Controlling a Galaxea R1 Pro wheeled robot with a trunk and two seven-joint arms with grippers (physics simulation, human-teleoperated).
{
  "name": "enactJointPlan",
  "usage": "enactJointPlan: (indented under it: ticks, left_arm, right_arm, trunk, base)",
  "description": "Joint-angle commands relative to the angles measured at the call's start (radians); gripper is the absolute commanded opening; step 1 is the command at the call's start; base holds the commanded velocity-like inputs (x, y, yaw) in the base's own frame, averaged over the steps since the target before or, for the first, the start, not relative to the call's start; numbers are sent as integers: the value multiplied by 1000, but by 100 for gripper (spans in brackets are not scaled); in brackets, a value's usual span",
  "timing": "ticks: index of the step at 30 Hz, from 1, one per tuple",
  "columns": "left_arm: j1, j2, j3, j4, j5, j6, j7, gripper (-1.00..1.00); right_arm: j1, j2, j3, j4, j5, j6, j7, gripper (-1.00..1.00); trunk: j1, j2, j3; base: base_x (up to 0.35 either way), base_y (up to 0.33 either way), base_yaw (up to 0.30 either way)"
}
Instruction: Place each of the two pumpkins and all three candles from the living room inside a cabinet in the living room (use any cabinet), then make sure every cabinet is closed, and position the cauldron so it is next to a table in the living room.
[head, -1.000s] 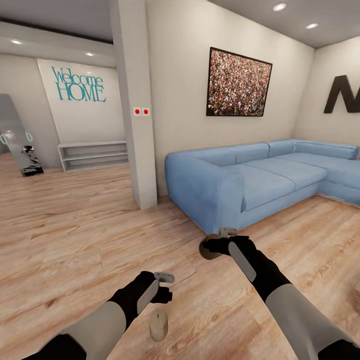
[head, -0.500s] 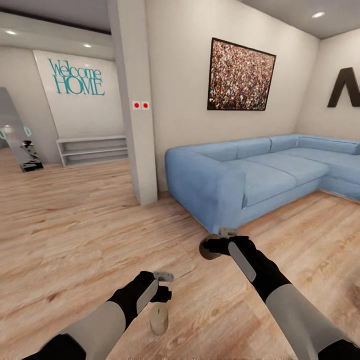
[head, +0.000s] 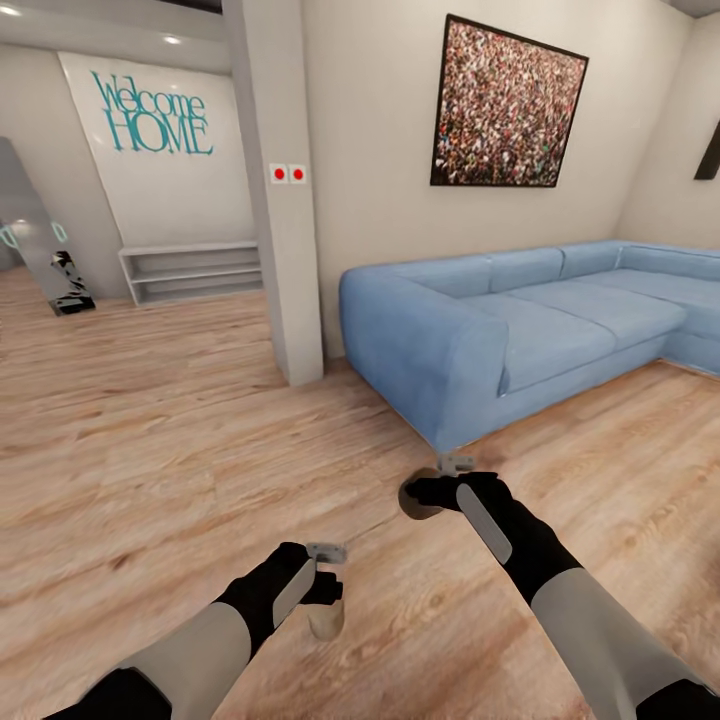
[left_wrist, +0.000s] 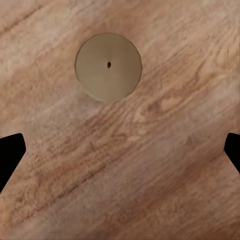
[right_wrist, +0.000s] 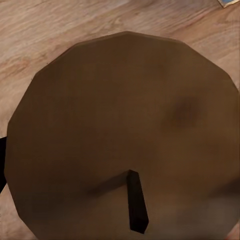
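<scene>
A stubby cream-beige candle (head: 326, 622) stands upright on the wooden floor, its top partly covered by my left gripper (head: 327, 572), which hangs just above it. In the left wrist view the candle's round top with its dark wick (left_wrist: 108, 67) lies just beyond the gap between the spread fingertips (left_wrist: 10, 156), so the left gripper (left_wrist: 120, 152) is open and empty. My right gripper (head: 428, 492) is shut on a second candle (head: 412, 502), held above the floor in front of the sofa. That candle's top and wick (right_wrist: 125, 125) sit very close to the right wrist camera.
A large blue corner sofa (head: 520, 330) stands ahead on the right. A white pillar (head: 282, 200) rises left of it. Far back on the left, a low white shelf (head: 190, 272) runs under a "Welcome HOME" wall sign. Open wooden floor (head: 150, 450) stretches to the left.
The whole view has shifted, so the camera has moved. The floor candle now sits nearer, partly under my left gripper. Both arms keep their pose, and the right one still holds its candle.
</scene>
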Motion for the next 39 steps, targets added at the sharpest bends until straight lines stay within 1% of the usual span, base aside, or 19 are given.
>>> enactJointPlan:
  ticks: [1,9,20,25,30,39]
  left_arm:
    - [-1,1,-7,-1,10,3,9,100]
    - [-1,0,-8,-1,10,2,9,100]
    - [-1,-1,-8,-1,10,2,9,100]
    - [-1,-1,-8,-1,10,2,9,100]
    - [-1,-1,-8,-1,10,2,9,100]
    - [-1,-1,-8,-1,10,-19,9,100]
  right_arm:
    - [-1,-1,4,-2,-11,1,-10,-100]
    - [-1,-1,3,-2,-12,1,-10,-100]
    - [-1,-1,3,-2,-12,1,-10,-100]
    - [-1,-1,3,-2,-12,1,-10,-100]
    - [-1,-1,3,-2,-12,2,-10,-100]
    - [-1,-1,4,-2,-7,2,-10,-100]
  trunk:
    - [0,-1,-7]
    - [4,-3,-48]
    - [9,-5,-92]
    - [11,-6,-111]
    - [13,-8,-130]
    - [13,-8,-130]
  base:
    - [0,0,69]
    - [0,0,59]
    - [0,0,5]
    - [0,0,-151]
    - [0,0,-38]
    - [0,0,-5]
